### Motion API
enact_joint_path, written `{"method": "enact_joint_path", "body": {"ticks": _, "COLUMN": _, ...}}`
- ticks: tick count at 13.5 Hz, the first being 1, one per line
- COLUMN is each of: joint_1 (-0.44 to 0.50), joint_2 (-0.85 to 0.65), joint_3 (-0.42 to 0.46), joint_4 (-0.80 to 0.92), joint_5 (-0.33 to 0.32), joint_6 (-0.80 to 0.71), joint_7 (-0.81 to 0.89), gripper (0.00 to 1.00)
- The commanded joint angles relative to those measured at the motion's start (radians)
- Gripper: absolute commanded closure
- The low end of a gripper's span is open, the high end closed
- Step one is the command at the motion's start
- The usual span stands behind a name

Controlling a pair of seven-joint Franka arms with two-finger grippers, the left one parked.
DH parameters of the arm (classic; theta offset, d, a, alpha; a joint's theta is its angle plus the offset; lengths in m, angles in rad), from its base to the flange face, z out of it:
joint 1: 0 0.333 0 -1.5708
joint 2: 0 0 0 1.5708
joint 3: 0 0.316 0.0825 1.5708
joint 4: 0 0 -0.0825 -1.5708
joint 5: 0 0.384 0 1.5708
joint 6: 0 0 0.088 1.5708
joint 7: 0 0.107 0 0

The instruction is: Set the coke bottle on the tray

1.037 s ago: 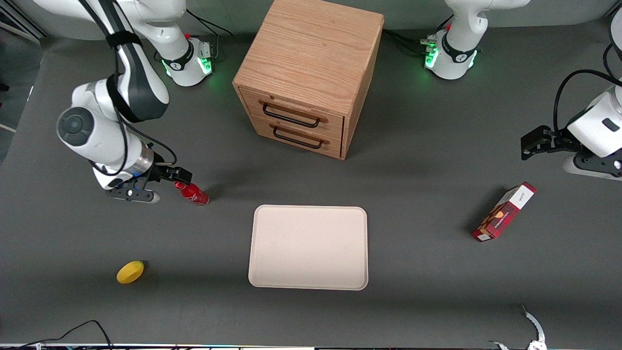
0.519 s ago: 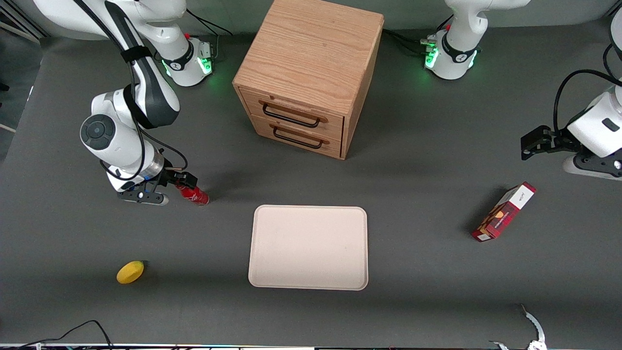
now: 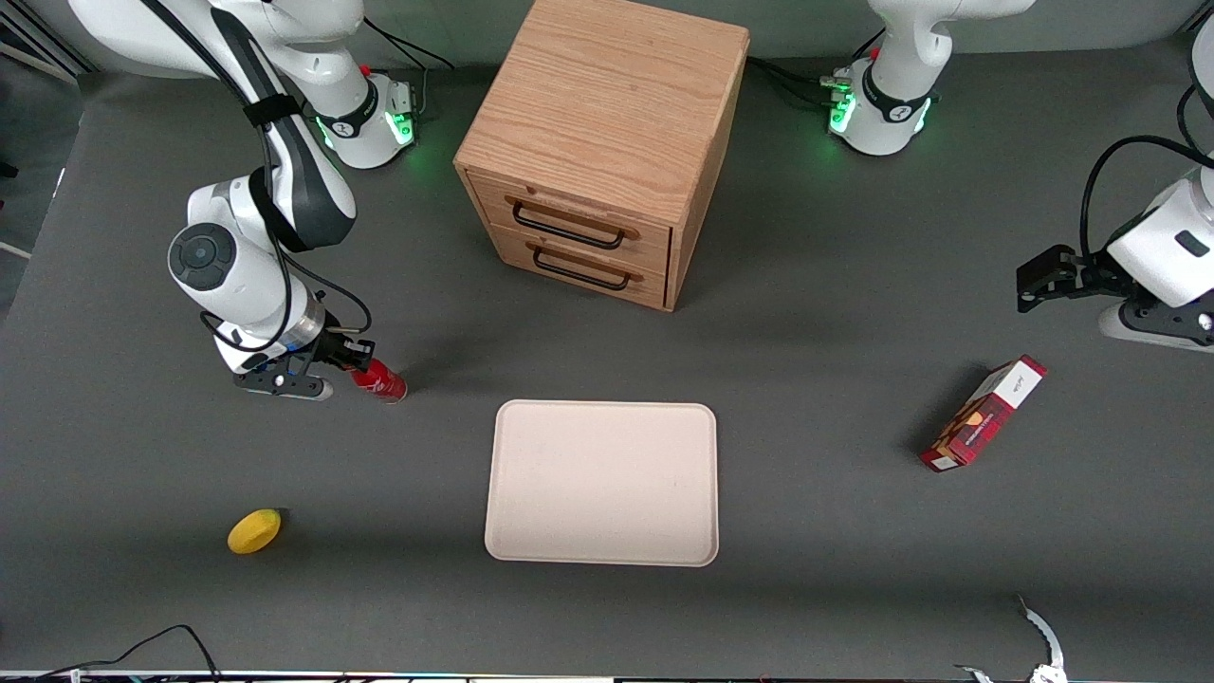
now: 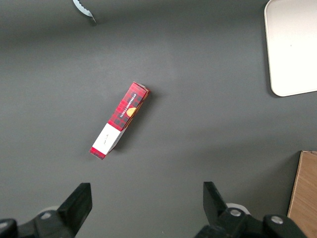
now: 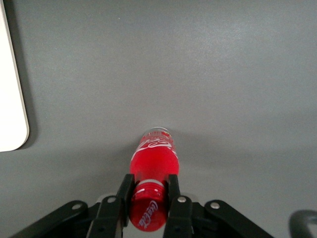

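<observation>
The coke bottle (image 3: 381, 382) is small and all red and stands on the grey table, beside the tray's corner nearest the working arm and the drawer cabinet. The right wrist view looks down on the bottle (image 5: 154, 157), with white script on its cap. My right gripper (image 3: 357, 366) sits at the bottle's top, and in the right wrist view the gripper (image 5: 149, 180) has both black fingers pressed against the cap and neck. The cream tray (image 3: 531, 474) lies flat and bare, nearer the front camera than the cabinet. Its edge shows in the right wrist view (image 5: 11, 99).
A wooden two-drawer cabinet (image 3: 597, 142) stands farther from the camera than the tray. A yellow lemon (image 3: 254, 530) lies nearer the camera than the bottle. A red-and-white box (image 3: 984, 414) lies toward the parked arm's end and shows in the left wrist view (image 4: 119, 126).
My right arm has moved in toward the bottle, and the fingers have come over the cap and closed on it. The bottle has stayed in place.
</observation>
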Motion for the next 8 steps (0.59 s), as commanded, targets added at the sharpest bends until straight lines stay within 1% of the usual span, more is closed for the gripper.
{"method": "enact_joint_path", "body": {"ticks": 1, "joint_1": 0.005, "joint_2": -0.017, "joint_3": 0.002, "joint_4": 0.023, "joint_5": -0.023, "joint_6": -0.007, "joint_7": 0.038, "gripper": 1.00}}
{"method": "enact_joint_path", "body": {"ticks": 3, "joint_1": 0.005, "joint_2": -0.055, "joint_3": 0.010, "joint_4": 0.087, "joint_5": -0.021, "joint_6": -0.135, "joint_7": 0.030, "gripper": 1.00}}
{"method": "enact_joint_path", "body": {"ticks": 5, "joint_1": 0.003, "joint_2": -0.087, "joint_3": 0.011, "joint_4": 0.192, "joint_5": -0.021, "joint_6": -0.280, "joint_7": 0.023, "gripper": 1.00}}
{"method": "enact_joint_path", "body": {"ticks": 7, "joint_1": 0.005, "joint_2": -0.077, "joint_3": 0.016, "joint_4": 0.347, "joint_5": -0.003, "joint_6": -0.457, "joint_7": 0.003, "gripper": 1.00}}
{"method": "enact_joint_path", "body": {"ticks": 8, "joint_1": 0.005, "joint_2": -0.063, "joint_3": 0.017, "joint_4": 0.438, "joint_5": 0.020, "joint_6": -0.543, "joint_7": 0.001, "gripper": 1.00}}
